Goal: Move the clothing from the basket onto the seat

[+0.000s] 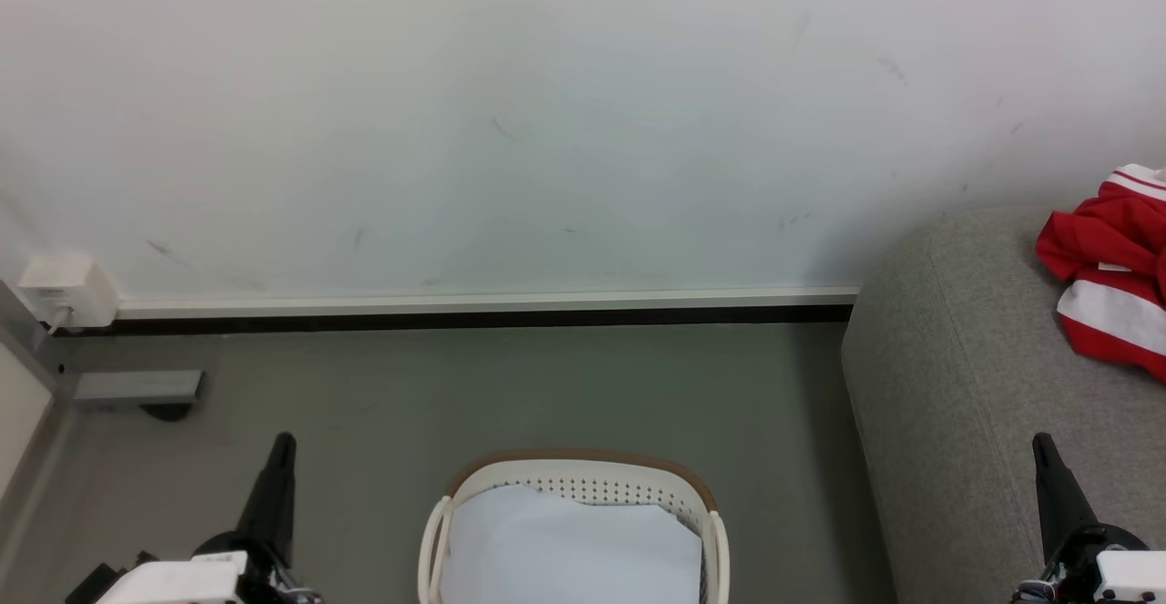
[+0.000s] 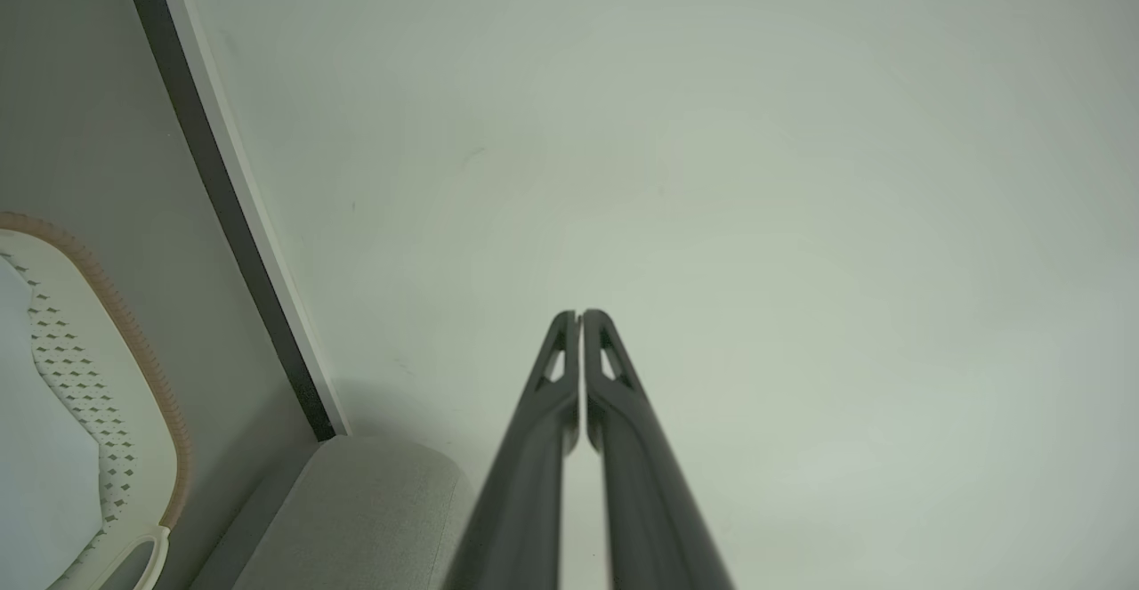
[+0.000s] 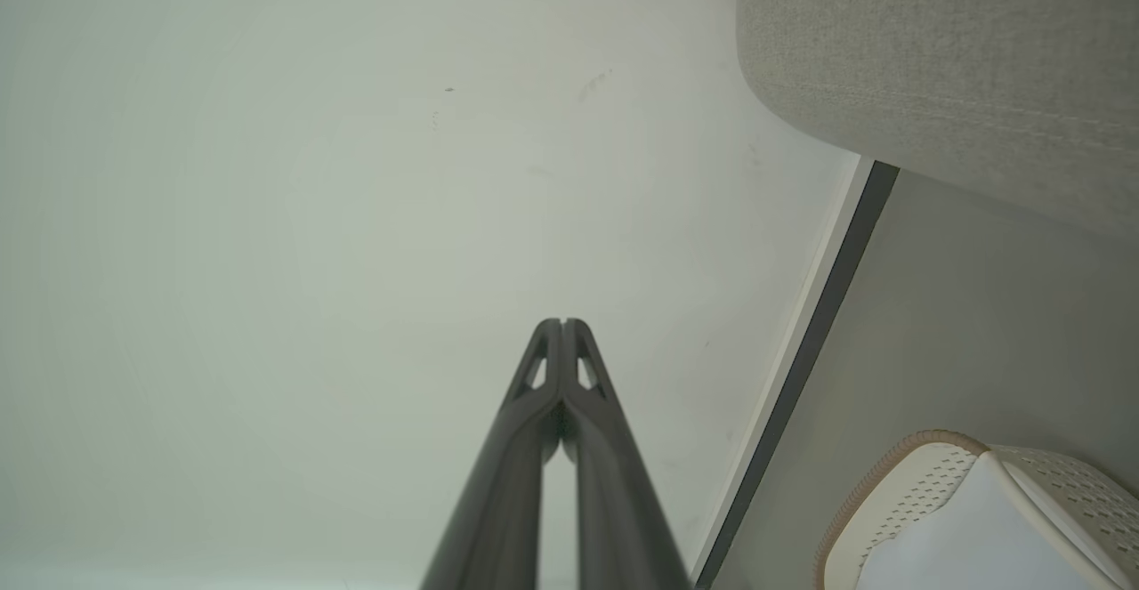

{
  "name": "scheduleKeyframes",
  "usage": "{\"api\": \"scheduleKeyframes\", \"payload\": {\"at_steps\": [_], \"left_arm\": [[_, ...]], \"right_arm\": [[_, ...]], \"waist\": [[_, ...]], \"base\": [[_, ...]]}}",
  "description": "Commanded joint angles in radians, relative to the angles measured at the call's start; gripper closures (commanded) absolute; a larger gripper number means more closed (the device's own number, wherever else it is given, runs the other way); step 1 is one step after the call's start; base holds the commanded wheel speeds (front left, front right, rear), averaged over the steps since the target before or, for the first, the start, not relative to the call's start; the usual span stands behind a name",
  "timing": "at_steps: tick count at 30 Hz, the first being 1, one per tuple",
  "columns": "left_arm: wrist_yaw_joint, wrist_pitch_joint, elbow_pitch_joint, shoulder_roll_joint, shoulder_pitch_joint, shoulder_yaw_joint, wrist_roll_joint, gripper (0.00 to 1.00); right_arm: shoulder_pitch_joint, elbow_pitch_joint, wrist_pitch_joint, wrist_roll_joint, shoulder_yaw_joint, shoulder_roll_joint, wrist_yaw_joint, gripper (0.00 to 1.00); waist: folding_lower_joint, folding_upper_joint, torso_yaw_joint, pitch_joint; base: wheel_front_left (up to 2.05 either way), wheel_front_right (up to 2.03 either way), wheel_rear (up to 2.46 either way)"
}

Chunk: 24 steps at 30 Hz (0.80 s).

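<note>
Clothing point(image 1: 1116, 276) lay crumpled on the seat point(image 1: 956, 385) at the far right of the head view, red w/ broad white stripes, partly cut by the pic edge; number patch couldn't be made out. Seat's rounded grey end stood right of the basket point(image 1: 583, 469), w/ a strip of floor point(image 1: 510, 385) between them, not touching. Basket sat near-centre on the floor, its near part cut off by the bottom edge, brown rim on the far side, perforated wall below it. Inside it lay a plain white sheet point(image 1: 569, 549), no red showing in there. L gripper point(image 1: 284, 442) was at near left, over the floor and well left of the basket, fingers pointing to the far wall point(image 1: 547, 112). In the left wrist view its two dark fingers met at the tips, closed on nothing. R gripper point(image 1: 1041, 440) was at near right, in front of the seat's grey side. In the right wrist view its fingers were pressed together too, empty. Both were well apart from the clothing. A pale skirting point(image 1: 483, 299) w/ a dark strip ran along the wall's foot, and a white box point(image 1: 68, 290) sat on the wall at far left
</note>
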Motion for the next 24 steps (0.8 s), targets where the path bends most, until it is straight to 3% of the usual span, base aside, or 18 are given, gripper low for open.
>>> {"api": "scheduleKeyframes", "payload": {"at_steps": [1,24], "left_arm": [[-0.005,0.004,-0.001,0.003,-0.008,0.002,-0.014,1.00],[-0.005,0.003,-0.001,0.003,-0.008,0.002,-0.014,1.00]], "right_arm": [[-0.013,-0.006,0.003,0.002,-0.004,-0.008,-0.002,1.00],[-0.013,-0.006,0.003,0.002,-0.004,-0.008,-0.002,1.00]], "waist": [[0.0000,0.0000,0.000,0.000],[0.0000,0.0000,0.000,0.000]], "base": [[0.00,0.00,0.00],[0.00,0.00,0.00]]}}
